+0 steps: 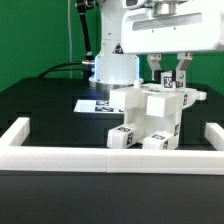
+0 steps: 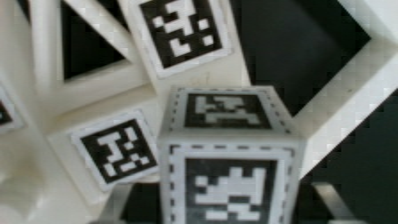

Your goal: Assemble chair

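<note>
Black table (image 1: 40,110) before a green backdrop (image 1: 30,40), a robot assembly cell. At mid-table, just behind the front border rail (image 1: 110,158): the chair (image 1: 150,118), partly built, a stepped white stack of blocky parts with black-and-white tags on several faces. Apparently well along, to judge by the number of pieces already joined into one body, with slanting bars and a tagged block filling the wrist view. Low tagged blocks (image 1: 122,138) at the foot of the stack, toward the rail; joined or merely resting against it, impossible to tell. Likely left to do: seating and tightening of the part under the gripper, plus any piece hidden behind the stack.

Directly above, the gripper (image 1: 170,80), pointing straight down, fingers (image 1: 157,70) partway apart and straddling the topmost tagged piece of the chair. Pads pressing on that piece.

Farther back, the marker board (image 1: 92,104) flat on the table, near the arm's white base (image 1: 115,68), to the exterior view's left of the chair. Rail ends turning back along both sides of the work area.
</note>
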Tool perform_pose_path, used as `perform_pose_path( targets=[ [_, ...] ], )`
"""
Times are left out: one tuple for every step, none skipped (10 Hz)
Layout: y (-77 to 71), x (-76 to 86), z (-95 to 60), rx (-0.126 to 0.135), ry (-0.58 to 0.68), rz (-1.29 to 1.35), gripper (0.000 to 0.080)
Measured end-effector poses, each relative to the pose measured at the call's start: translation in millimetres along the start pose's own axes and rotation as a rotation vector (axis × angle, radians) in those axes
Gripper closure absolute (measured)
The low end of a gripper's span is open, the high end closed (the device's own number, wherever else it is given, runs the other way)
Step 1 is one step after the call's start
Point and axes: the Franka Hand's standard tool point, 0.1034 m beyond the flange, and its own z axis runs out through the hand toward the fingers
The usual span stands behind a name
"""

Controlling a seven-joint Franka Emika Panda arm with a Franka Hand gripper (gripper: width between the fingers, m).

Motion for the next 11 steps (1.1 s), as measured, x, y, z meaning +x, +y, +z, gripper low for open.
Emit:
perform_pose_path(
  targets=[
    [-0.4, -0.8, 0.2, 0.003, -0.004, 0.080, 0.0512],
    [-0.6, -1.4, 0.4, 0.004, -0.006, 0.132, 0.0512],
    [-0.7, -1.6, 0.5, 0.004, -0.006, 0.133, 0.0416],
    [-0.6, -1.8, 0.6, 0.003, -0.007, 0.108, 0.0416],
    [-1.0, -3.0, 0.5, -0.003, -0.013, 0.033, 0.0238],
    [-2.2, -3.9, -0.3, -0.007, -0.021, 0.007, 0.0238],
    [-3.9, -5.5, -0.8, -0.005, -0.021, -0.049, 0.0168],
    [-4.7, -6.4, -1.0, -0.003, -0.021, -0.188, 0.0155],
    [-5.0, -7.2, -0.9, 0.000, -0.021, -0.262, 0.0155],
    [-4.8, -7.9, -0.1, 0.002, -0.017, -0.385, 0.0151],
    [-4.8, -8.5, 0.8, 0.007, -0.009, -0.501, 0.0151]
  ],
)
